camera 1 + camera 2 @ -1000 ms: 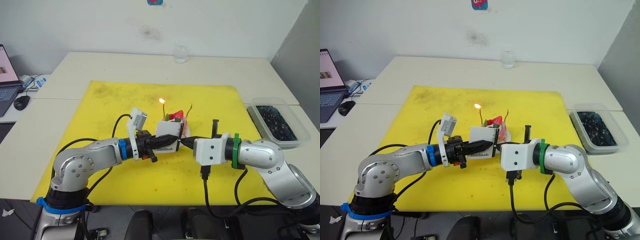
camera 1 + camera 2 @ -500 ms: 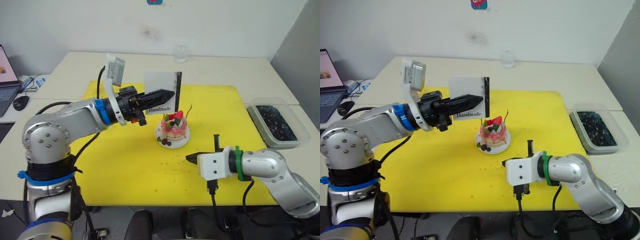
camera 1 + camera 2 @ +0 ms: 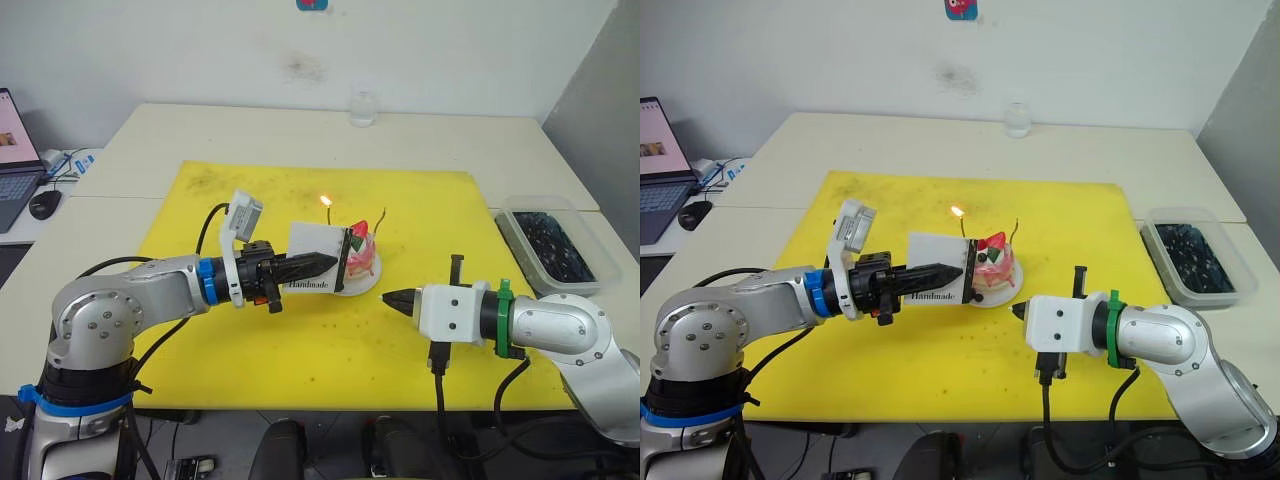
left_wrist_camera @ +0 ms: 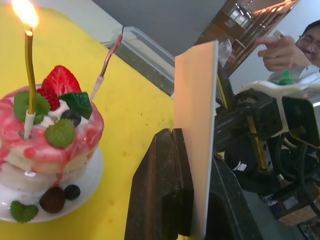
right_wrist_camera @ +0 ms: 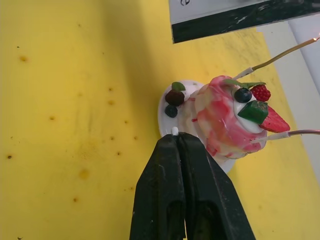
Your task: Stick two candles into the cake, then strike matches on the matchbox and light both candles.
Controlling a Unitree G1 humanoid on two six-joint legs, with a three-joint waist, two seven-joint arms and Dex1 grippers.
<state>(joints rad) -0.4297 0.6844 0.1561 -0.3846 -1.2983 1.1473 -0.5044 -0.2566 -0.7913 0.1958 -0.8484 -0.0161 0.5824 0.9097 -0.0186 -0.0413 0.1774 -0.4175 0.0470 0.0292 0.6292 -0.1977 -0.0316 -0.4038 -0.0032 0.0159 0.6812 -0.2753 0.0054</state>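
Pink cake [image 3: 992,266]: on its white plate [image 3: 366,284], mid yellow mat [image 3: 250,330], both candles planted in the top
Lit candle [image 4: 29,75]: robot's-left side of the cake, flame [image 3: 324,201] burning, long axis close to upright
Unlit candle [image 4: 106,64]: robot's-right side, no flame, long axis leaning away from the lit one, dark tip up and outward
Matchbox [image 3: 935,281]: pinched on edge in the left gripper [image 3: 318,264], just left of the cake, printed face toward the camera, black striking strip [image 5: 235,21] on the end nearest the cake, long axis running across the mat
Left gripper state: fingers pressed onto the matchbox faces
Right gripper [image 5: 174,141]: low over the mat, right of the plate, tips aimed at the cake; fingers pressed together with a small pale match end [image 5: 174,131] showing at the tips
Step in hand (judgement): striking a match for the second candle
Doing it well: box held rigid, strip facing the right arm; match dragged along the strip away from the cake, then brought to the leaning tip from the outside, wide of the burning flame
Risk: nudging the thin candle or the plate
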